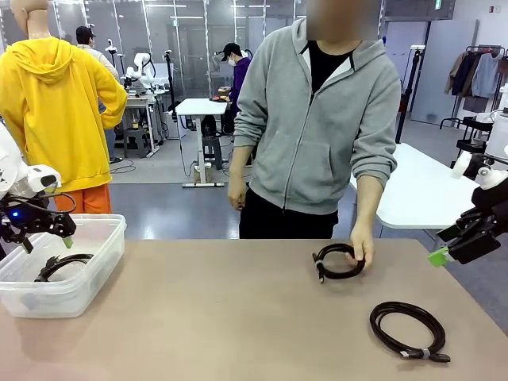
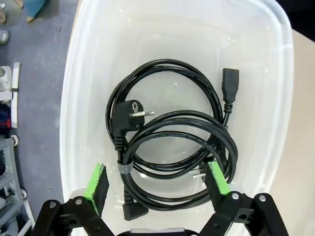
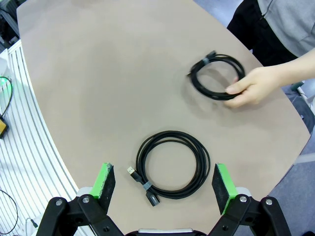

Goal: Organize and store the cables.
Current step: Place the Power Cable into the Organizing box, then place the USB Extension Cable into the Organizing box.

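A coiled black power cable [image 2: 172, 142] with plugs lies flat in the clear plastic bin [image 2: 74, 98], and part of that cable [image 1: 62, 263] shows through the wall of the bin [image 1: 87, 282] at the table's left. My left gripper [image 2: 156, 183] hangs open just above it, holding nothing; the left gripper [image 1: 48, 226] sits over the bin's near end. A second coil [image 1: 340, 260] is held in the person's hand [image 1: 363, 244] just over the table's far right part. A third coil [image 1: 409, 329], bound by a small tie, lies near the right front. My right gripper [image 3: 165, 184] hovers open above this tied coil [image 3: 172, 164].
The person in a grey hoodie [image 1: 317, 119] stands at the far edge, one hand [image 3: 253, 86] holding the second coil [image 3: 216, 76]. The table's right edge [image 3: 44, 142] curves close to the tied coil. Bare tabletop [image 1: 214, 317] lies between bin and coils.
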`<control>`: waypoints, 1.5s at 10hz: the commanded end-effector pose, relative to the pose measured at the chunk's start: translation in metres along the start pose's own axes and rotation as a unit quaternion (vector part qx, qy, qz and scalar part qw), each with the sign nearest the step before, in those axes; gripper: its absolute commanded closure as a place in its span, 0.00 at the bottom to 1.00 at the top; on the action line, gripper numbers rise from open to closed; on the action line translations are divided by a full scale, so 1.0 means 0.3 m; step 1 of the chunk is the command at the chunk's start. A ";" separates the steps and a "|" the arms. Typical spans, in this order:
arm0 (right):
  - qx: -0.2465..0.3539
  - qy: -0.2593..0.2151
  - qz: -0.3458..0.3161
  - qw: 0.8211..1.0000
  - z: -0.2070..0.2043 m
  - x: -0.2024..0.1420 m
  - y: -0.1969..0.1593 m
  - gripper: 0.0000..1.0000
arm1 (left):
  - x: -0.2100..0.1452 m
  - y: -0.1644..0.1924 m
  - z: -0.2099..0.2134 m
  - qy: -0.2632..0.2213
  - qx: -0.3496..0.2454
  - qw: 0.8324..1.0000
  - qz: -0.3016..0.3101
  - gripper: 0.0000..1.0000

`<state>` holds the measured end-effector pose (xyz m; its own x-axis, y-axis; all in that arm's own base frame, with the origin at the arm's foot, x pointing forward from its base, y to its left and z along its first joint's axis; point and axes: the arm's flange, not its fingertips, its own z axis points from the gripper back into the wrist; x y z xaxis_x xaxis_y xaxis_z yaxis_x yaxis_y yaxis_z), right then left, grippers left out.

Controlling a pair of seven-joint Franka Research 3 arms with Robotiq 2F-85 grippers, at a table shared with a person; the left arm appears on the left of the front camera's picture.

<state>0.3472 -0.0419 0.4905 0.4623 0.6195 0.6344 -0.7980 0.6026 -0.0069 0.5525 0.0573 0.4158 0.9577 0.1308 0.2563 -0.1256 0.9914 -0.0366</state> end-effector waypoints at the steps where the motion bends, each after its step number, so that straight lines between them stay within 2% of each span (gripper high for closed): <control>1: 0.000 -0.002 -0.005 1.000 -0.001 0.006 -0.005 0.00 | -0.001 0.021 -0.002 0.000 -0.007 1.000 0.000 0.00; 15: 0.000 -0.002 -0.005 1.000 -0.001 0.006 -0.005 0.00 | -0.001 0.021 -0.002 0.000 -0.007 1.000 0.000 0.00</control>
<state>0.3472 -0.0419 0.4905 0.4623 0.6195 0.6344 -0.7980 0.6026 -0.0069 0.5520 0.0605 0.4148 0.9572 0.1387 0.2539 -0.1336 0.9903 -0.0370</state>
